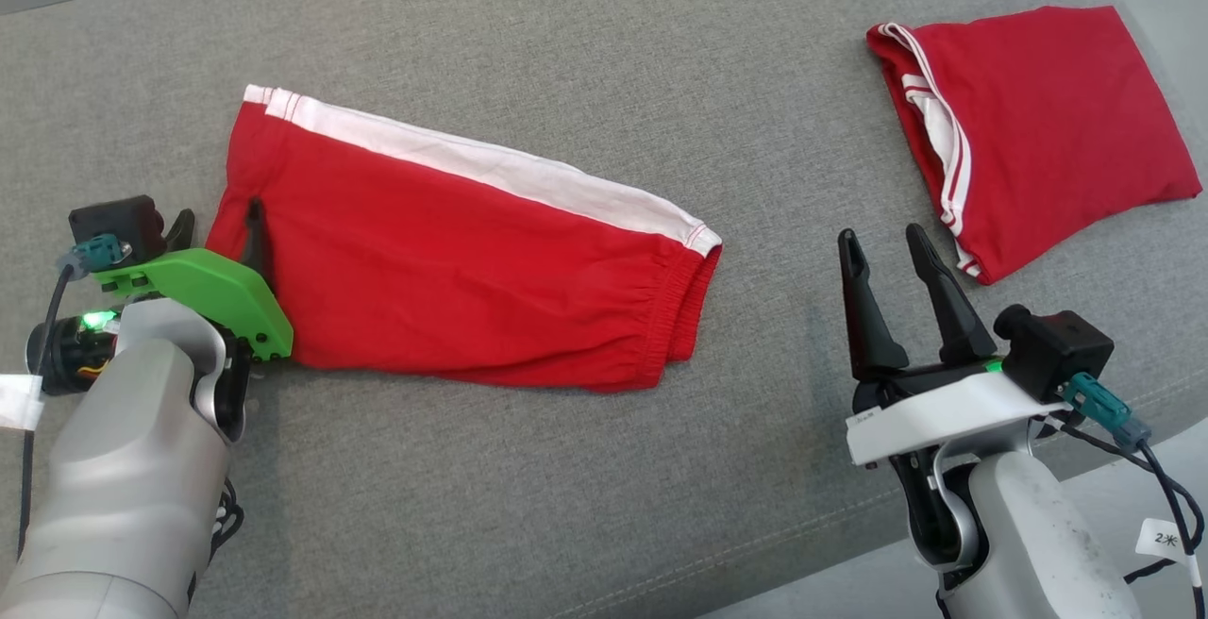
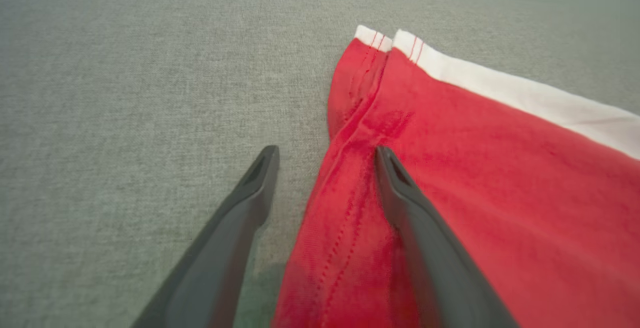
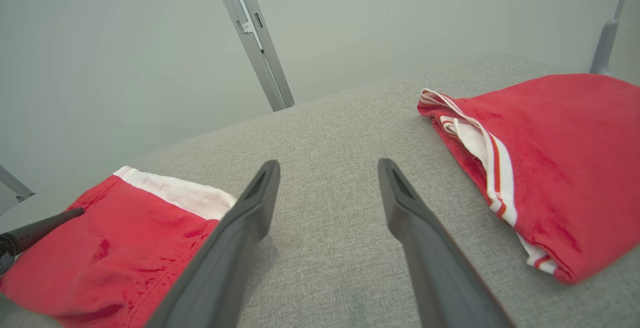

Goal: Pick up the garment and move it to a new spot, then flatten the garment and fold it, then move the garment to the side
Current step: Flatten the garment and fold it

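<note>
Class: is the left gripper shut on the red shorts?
No, the left gripper stands open, with an edge of the red shorts between its fingers.

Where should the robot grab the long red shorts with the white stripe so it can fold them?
Probably the hem edge at the left end of the red shorts, coming from the robot's left, low over the grey cushion. The cloth lies thin and flat, so only an edge gives something to pinch, and the open left gripper straddles that edge.
</note>
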{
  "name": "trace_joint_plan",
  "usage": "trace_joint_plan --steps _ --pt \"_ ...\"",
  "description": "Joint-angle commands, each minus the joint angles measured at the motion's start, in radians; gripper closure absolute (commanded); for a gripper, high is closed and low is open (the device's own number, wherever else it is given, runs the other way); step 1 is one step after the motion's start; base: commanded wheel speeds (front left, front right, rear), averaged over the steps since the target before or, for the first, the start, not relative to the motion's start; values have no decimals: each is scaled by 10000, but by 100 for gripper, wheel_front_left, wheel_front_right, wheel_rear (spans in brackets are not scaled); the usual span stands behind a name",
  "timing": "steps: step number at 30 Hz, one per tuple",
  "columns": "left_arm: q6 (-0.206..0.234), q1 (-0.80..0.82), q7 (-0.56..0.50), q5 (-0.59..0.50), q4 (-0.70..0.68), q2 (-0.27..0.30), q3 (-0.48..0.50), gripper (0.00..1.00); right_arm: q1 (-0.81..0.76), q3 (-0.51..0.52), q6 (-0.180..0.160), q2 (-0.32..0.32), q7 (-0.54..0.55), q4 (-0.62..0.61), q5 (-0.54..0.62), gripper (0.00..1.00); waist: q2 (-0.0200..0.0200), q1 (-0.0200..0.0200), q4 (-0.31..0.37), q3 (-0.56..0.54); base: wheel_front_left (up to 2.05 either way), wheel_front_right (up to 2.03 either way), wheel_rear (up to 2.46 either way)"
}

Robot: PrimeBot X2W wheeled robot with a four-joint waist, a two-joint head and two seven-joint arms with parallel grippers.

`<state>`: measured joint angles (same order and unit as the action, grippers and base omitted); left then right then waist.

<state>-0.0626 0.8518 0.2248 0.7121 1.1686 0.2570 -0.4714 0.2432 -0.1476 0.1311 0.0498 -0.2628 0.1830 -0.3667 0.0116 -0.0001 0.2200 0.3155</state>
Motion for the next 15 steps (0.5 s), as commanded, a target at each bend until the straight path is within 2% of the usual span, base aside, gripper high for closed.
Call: trace_joint_plan --steps 1,3,4,5,6,7,15 --pt "2 115 -49 121 97 63 -23 0 102 -18 -9 17 -32 -33 -56 0 -116 1 16 -1 0 0 0" --pt "-88 71 -249 169 241 1 -58 0 87 -27 -9 17 -31 -25 -73 0 -116 1 33 -19 0 0 0" --pt "-140 48 -385 163 300 -37 -77 3 78 -21 -9 17 -31 -20 -81 0 -116 1 38 -33 0 0 0" --pt "-209 19 -505 150 333 -72 -112 48 62 -12 -9 17 -31 -16 -88 0 -116 1 38 -50 0 0 0" --pt "-272 -15 -610 170 359 -119 -157 80 38 4 -9 17 -31 -8 -88 0 -116 1 33 -72 0 0 0" --pt "-330 -44 -676 184 363 -156 -201 100 11 25 -9 17 -31 7 -81 0 -116 1 19 -101 0 0 0" --pt "-515 -345 -623 327 256 -311 -314 100 -167 9 -9 17 -31 54 -105 0 -116 1 -208 -464 0 0 0"
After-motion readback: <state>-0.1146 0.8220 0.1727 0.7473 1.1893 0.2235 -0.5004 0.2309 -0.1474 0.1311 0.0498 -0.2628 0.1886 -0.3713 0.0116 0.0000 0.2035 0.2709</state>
